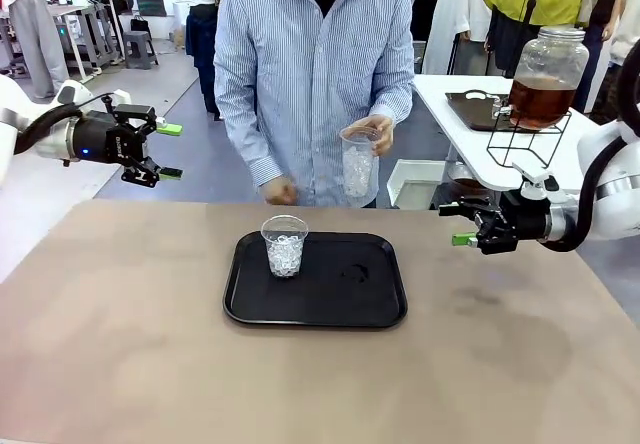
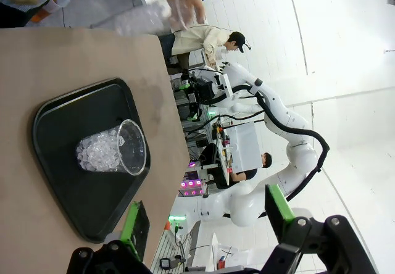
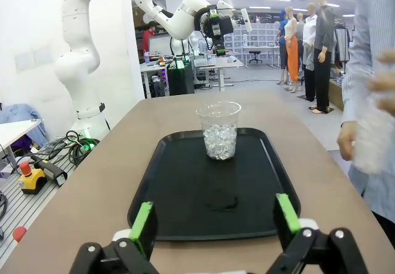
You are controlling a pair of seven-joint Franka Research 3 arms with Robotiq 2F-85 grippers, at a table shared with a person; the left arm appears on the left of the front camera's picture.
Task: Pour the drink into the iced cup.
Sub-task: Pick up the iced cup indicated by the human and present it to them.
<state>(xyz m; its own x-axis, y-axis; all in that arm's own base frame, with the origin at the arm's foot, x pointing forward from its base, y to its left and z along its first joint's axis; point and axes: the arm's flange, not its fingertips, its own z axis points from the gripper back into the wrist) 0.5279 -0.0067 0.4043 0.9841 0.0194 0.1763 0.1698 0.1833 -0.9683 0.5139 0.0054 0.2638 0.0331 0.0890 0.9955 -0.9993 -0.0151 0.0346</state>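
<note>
Both tools are spread wide and empty: the left tool off the tray's far left, the right tool off its right. The iced cup stands on the tray, left of its middle. We judge it thin, light and crushable, so grip mid-wall, gently. The drink waits in a heavy-looking jar far right of the tray. A person's hand holds a second cup just beyond the tray, and could get in the way.

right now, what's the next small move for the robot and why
Probably hold off: the left end effector and right end effector hang open and empty, the clear plastic cup of ice sits on the black tray, the person's hand holds a second iced cup, and the amber drink is in the rounded glass jar, off this table.
</note>
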